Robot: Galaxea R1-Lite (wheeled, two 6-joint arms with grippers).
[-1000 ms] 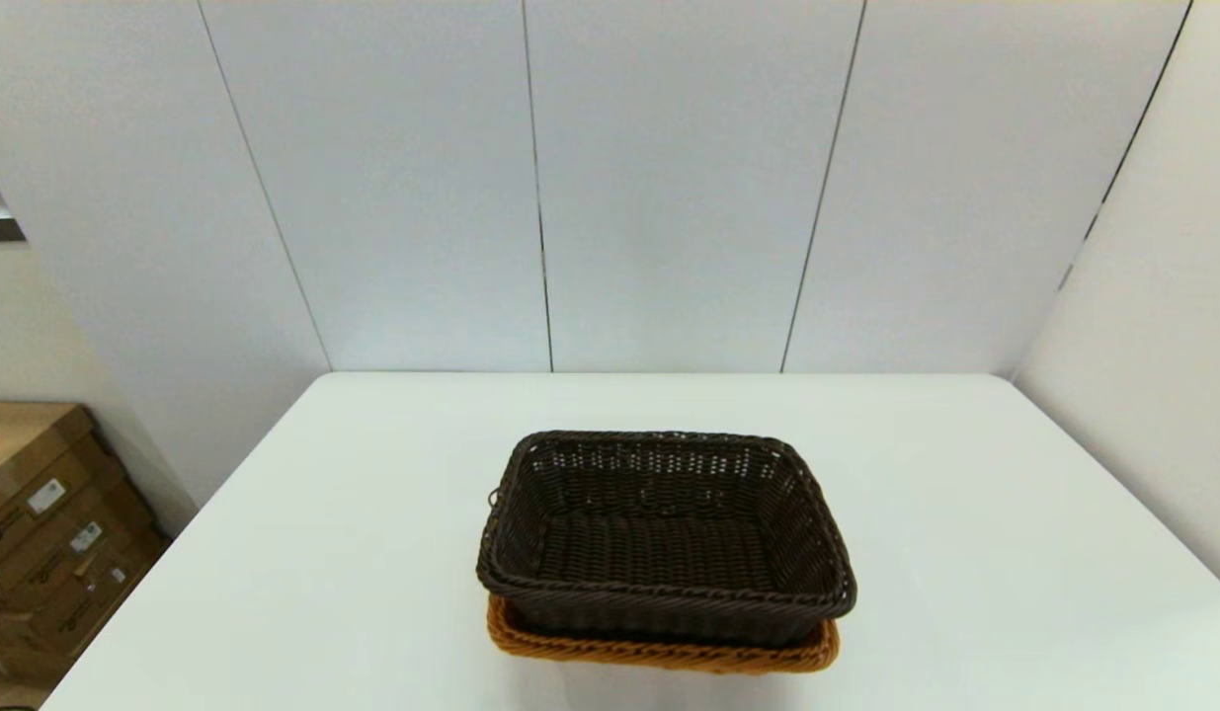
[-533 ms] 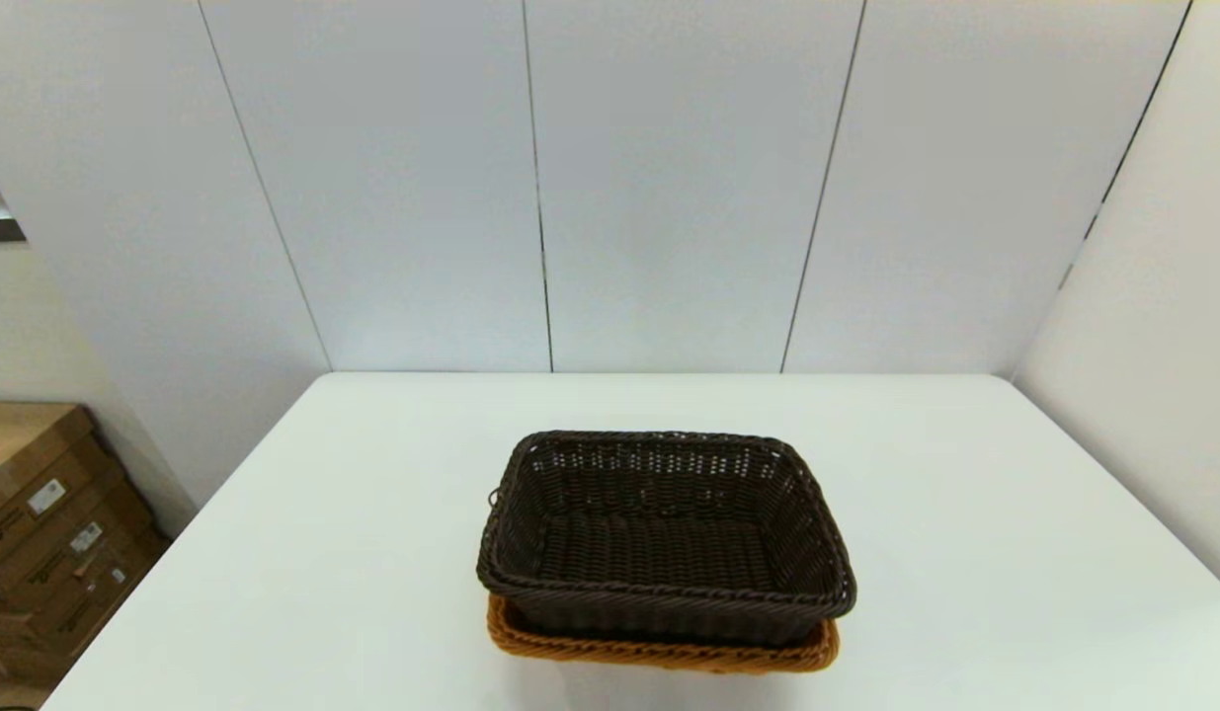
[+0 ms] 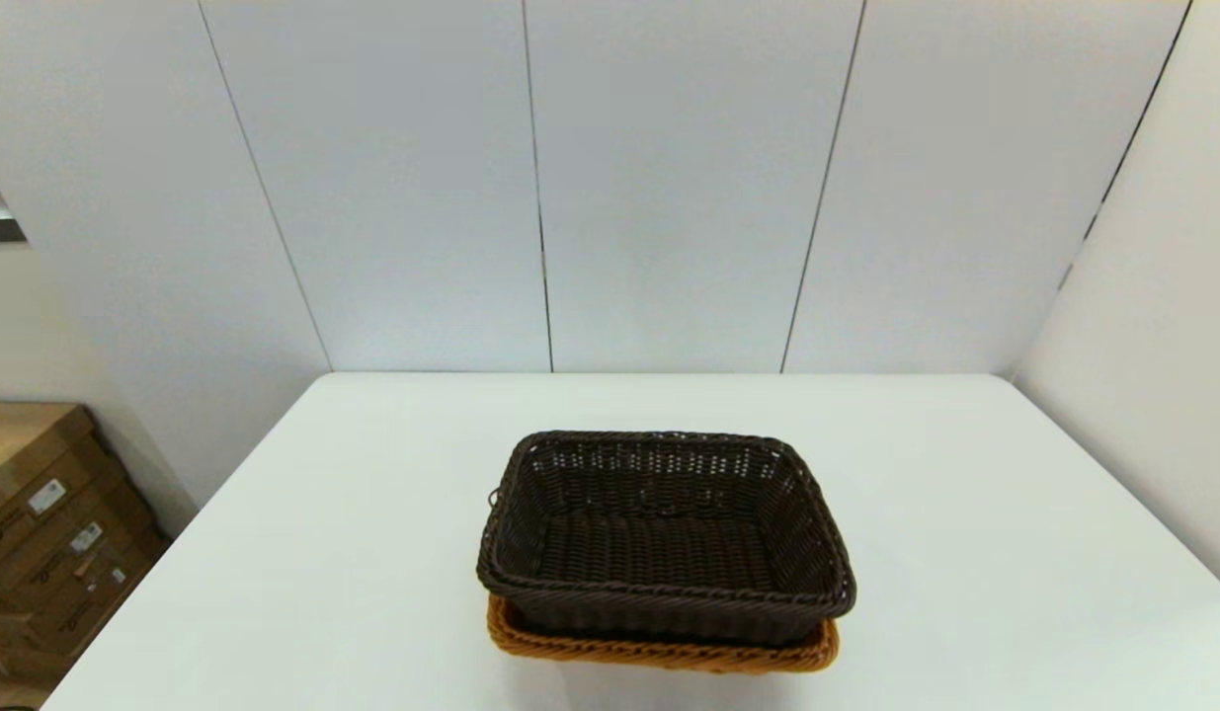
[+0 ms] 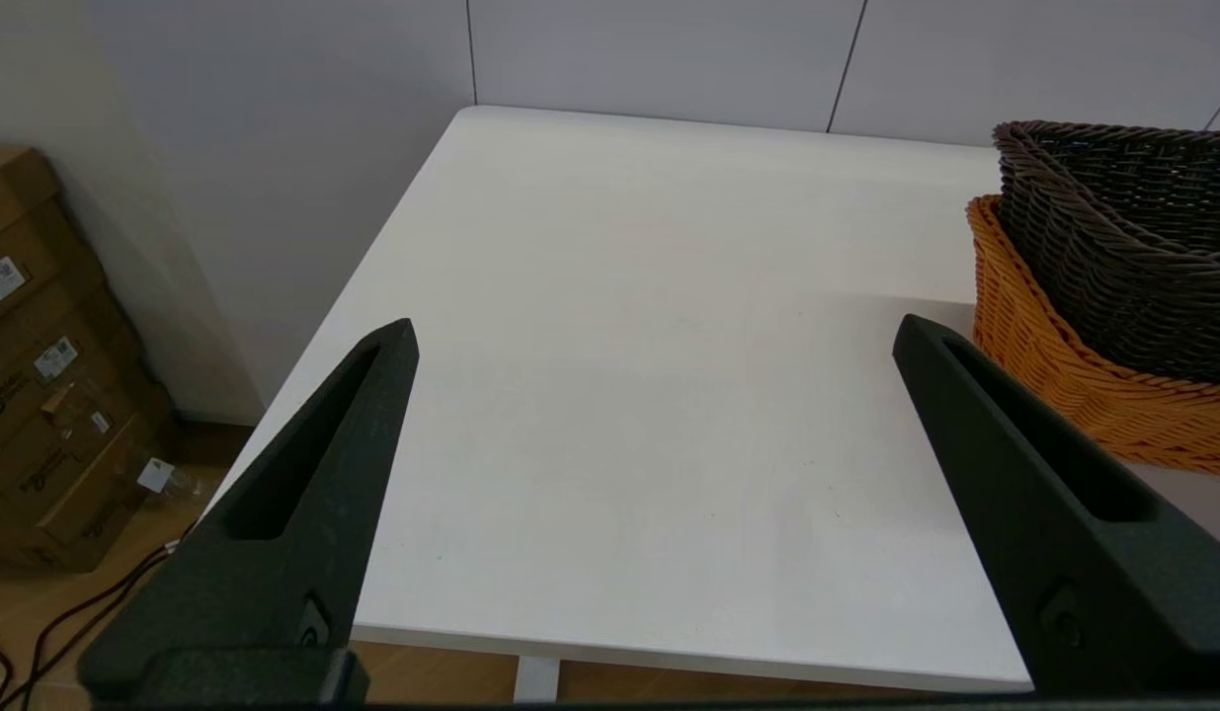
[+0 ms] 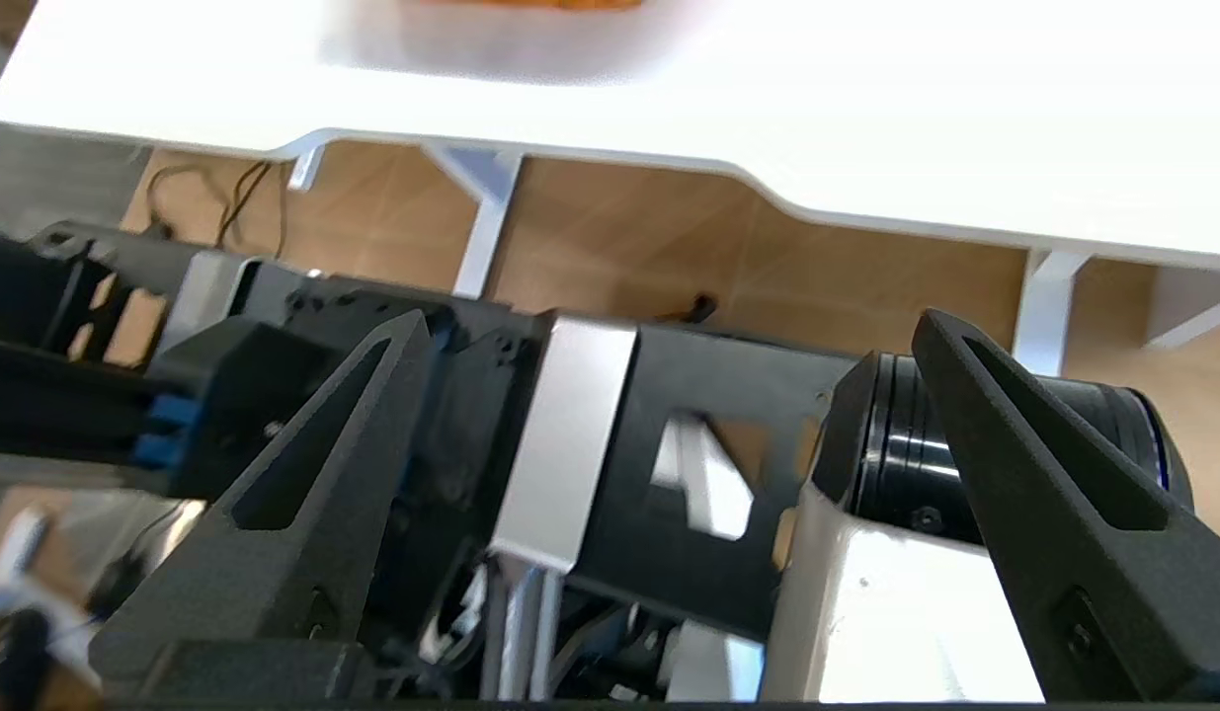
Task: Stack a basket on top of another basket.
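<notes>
Already the dark brown basket (image 3: 666, 538) sits nested in the orange-tan basket (image 3: 662, 652) near the middle front of the white table (image 3: 965, 494), so the stack looks done and the step in hand, as I judge it, is simply to keep both arms clear and leave the pair undisturbed. The left gripper (image 4: 654, 331) hangs above the table's left part, well apart from the baskets, its fingers spread wide and holding nothing; any further retreat should go away from the wicker. The right gripper (image 5: 669, 326) is above table height over the robot's own frame, also spread wide and empty. The dark basket is rectangular, with open-weave sides, a tight woven floor and a braided rim, and it sits upright. It seems slightly offset within the lower basket, though the far side is hidden. Only the tan basket's braided rim and outer wall show beneath it.
</notes>
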